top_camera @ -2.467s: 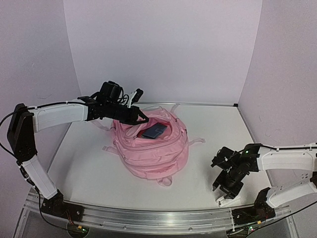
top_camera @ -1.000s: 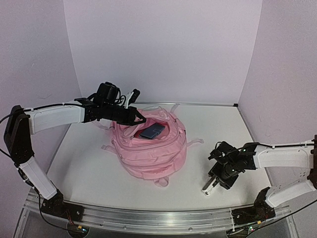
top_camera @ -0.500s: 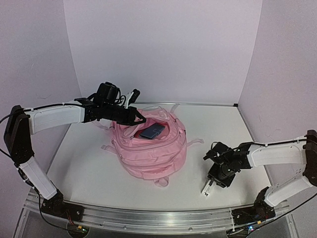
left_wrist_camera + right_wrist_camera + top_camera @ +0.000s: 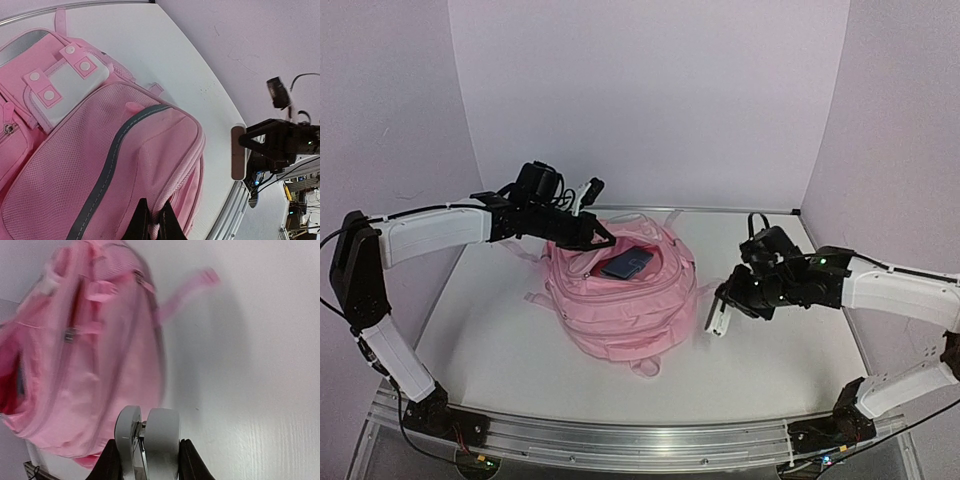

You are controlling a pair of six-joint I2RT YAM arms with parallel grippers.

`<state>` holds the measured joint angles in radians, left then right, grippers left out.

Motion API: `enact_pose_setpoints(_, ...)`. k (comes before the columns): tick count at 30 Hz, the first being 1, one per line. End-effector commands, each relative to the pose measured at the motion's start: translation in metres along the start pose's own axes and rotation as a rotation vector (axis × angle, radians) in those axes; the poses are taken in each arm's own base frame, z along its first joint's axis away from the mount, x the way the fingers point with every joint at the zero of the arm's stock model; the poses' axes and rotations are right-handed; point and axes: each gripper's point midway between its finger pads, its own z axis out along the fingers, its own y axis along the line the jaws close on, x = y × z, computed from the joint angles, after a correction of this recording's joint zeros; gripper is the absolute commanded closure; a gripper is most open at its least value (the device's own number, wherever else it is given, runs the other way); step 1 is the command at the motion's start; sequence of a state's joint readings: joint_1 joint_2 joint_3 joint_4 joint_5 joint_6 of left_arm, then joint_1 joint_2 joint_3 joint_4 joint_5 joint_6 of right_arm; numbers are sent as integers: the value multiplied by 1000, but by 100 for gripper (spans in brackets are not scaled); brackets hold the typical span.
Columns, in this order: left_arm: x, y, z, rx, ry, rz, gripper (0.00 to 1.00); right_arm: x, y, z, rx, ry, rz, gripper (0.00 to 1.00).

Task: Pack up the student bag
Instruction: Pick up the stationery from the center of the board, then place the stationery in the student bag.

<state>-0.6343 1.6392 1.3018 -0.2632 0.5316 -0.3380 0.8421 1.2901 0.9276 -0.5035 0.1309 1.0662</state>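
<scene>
Your right jaws are clamped on a pale oblong block [image 4: 718,318], one finger against each broad face, and they hold it above the surface [image 4: 500,340], just beside the right-hand flank of the student bag [image 4: 620,305]. The bag lies in the middle of the top view, on its back. Its mouth [image 4: 608,262] gapes at the upper end, and a dark blue flat item [image 4: 628,264] is already resting inside.

Your left jaws are shut on the pink rim at the upper left of that mouth and hold it up and open, so that arm is spoken for. The delivery falls to the right arm.

What matters for you is that the mouth lies up and to the left of the block in the top view, beyond the bag's bulging right side. The mouth's long axis runs roughly left to right across the frame, while the block hangs nearly top to bottom. You probably need to travel up-left over the flank and turn the block to match the slot.
</scene>
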Motion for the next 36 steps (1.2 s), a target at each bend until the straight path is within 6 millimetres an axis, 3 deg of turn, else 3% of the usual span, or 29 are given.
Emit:
enact_pose_setpoints(1, -61, -47, -27, 136, -150, 76, 100, -56, 73, -43, -255, -221, -86, 100)
enact_pose_setpoints(5, -64, -55, -25, 189, -145, 56, 100, -62, 121, -42, -412, -219, -95, 100)
enact_pose_setpoints(9, -68, -60, -23, 216, -134, 46, 100, -49, 162, -19, -481, -110, -153, 100)
enact_pose_setpoints(14, -69, -62, -19, 217, -134, 39, 100, -44, 185, -2, -494, -89, -205, 100)
enact_pose_setpoints(21, -66, -65, -10, 234, -114, 29, 100, -14, 196, 41, -471, 16, -240, 100)
enact_pose_setpoints(24, -61, -73, -5, 260, -98, 53, 100, -13, 196, 63, -423, 0, -236, 100)
enact_pose_setpoints(28, -52, -82, -3, 289, -80, 71, 100, -25, 200, 79, -382, -50, -177, 100)
enact_pose_setpoints(31, -45, -81, -3, 284, -70, 65, 100, -47, 202, 81, -343, -152, -121, 97)
enact_pose_setpoints(36, -32, -76, -2, 267, -52, 40, 100, -78, 186, 84, -250, -315, 19, 87)
